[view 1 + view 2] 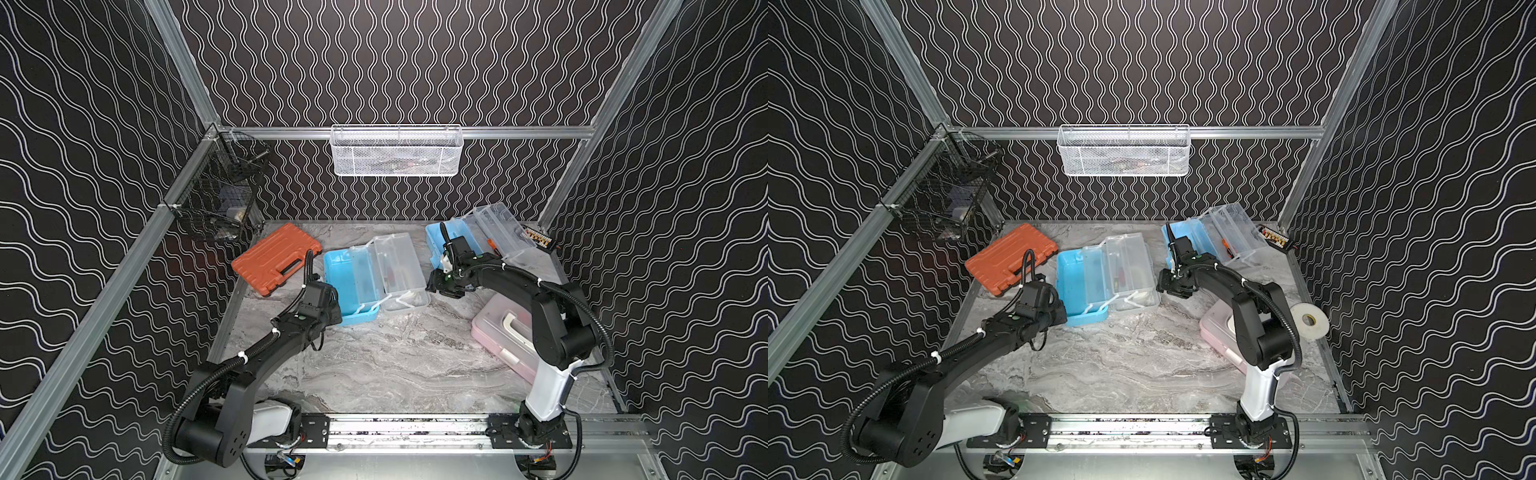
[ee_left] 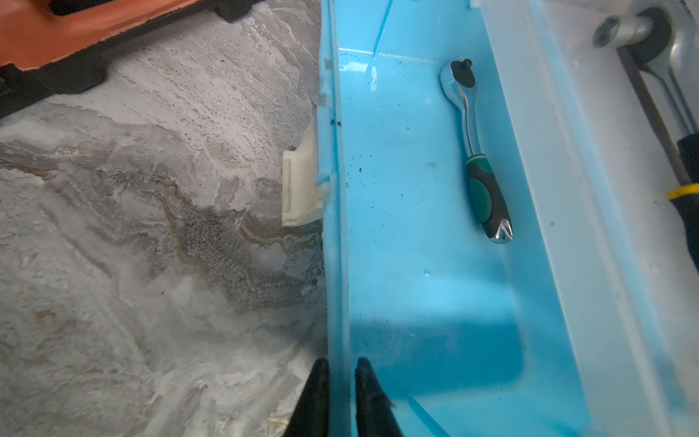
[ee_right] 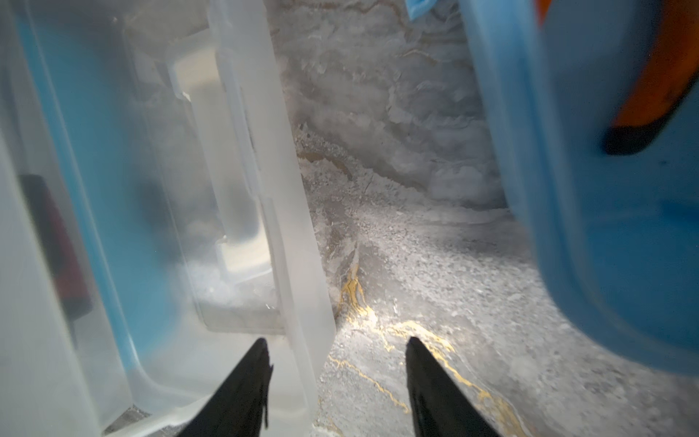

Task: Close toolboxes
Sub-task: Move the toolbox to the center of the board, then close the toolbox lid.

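Note:
In both top views a light-blue toolbox [image 1: 351, 286] lies open mid-table, its clear tray and lid [image 1: 401, 266] folded out to the right. My left gripper [image 2: 342, 364] is shut on the left wall of this toolbox [image 2: 416, 246]. My right gripper [image 3: 336, 341] straddles the clear lid's outer rim [image 3: 272, 181]; its jaws stand apart, one inside the lid, one over the table. A second light-blue toolbox [image 1: 455, 237] stands open at the back right, clear lid [image 1: 503, 226] thrown back. The pink toolbox [image 1: 498, 332] lies shut at the right, partly behind my right arm.
An orange ribbed case [image 1: 276, 257] lies at the back left. A ratchet wrench [image 2: 478, 151] rests in the blue base, by a white latch [image 2: 302, 185]. A black wire basket [image 1: 220, 195] and white mesh basket [image 1: 397, 151] hang on the rails. A tape roll [image 1: 1308, 320] sits far right.

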Controlling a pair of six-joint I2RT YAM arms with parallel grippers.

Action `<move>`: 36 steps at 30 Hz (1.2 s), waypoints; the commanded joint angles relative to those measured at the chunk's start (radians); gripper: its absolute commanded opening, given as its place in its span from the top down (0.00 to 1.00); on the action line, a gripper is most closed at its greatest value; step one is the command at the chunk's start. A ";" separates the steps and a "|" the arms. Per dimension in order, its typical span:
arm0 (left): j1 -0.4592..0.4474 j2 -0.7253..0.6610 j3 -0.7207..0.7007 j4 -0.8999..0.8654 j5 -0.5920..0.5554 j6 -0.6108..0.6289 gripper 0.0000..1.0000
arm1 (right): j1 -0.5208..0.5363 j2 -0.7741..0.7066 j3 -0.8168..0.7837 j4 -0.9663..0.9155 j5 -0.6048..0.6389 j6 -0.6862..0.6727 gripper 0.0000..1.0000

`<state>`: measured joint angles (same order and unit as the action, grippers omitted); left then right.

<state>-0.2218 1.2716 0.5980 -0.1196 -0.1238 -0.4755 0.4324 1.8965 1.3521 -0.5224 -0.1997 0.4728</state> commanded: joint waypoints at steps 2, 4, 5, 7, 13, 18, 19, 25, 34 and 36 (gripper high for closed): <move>0.001 0.004 -0.010 -0.046 0.032 -0.006 0.82 | 0.015 0.033 0.022 0.017 0.015 0.019 0.55; 0.001 0.005 -0.009 -0.043 0.039 -0.010 0.82 | 0.019 0.041 0.022 0.024 0.024 0.026 0.65; 0.001 0.005 -0.008 -0.041 0.044 -0.009 0.82 | 0.018 0.042 0.022 0.026 0.028 0.029 0.71; 0.001 0.005 -0.007 -0.040 0.052 -0.011 0.82 | 0.019 0.043 0.024 0.027 0.032 0.031 0.83; 0.001 0.001 -0.010 -0.031 0.076 -0.018 0.81 | 0.018 0.040 0.027 0.022 0.049 0.023 1.00; 0.000 0.008 -0.013 -0.020 0.087 -0.018 0.81 | 0.019 0.017 0.028 0.017 0.057 0.003 1.00; 0.001 0.010 -0.014 -0.016 0.090 -0.018 0.81 | 0.019 0.012 0.032 0.013 0.059 -0.002 1.00; 0.000 0.026 -0.015 -0.003 0.103 -0.019 0.82 | 0.103 -0.021 0.051 -0.021 0.152 -0.049 1.00; -0.008 0.037 -0.006 -0.001 0.107 -0.011 0.82 | 0.154 -0.066 0.069 -0.064 0.294 -0.083 1.00; -0.012 0.040 -0.003 -0.003 0.104 -0.008 0.82 | 0.154 -0.070 0.063 -0.061 0.304 -0.089 1.00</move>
<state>-0.2264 1.3033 0.5915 -0.0612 -0.0780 -0.4976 0.5812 1.8427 1.4094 -0.6167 0.0967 0.3828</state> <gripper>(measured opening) 0.184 0.053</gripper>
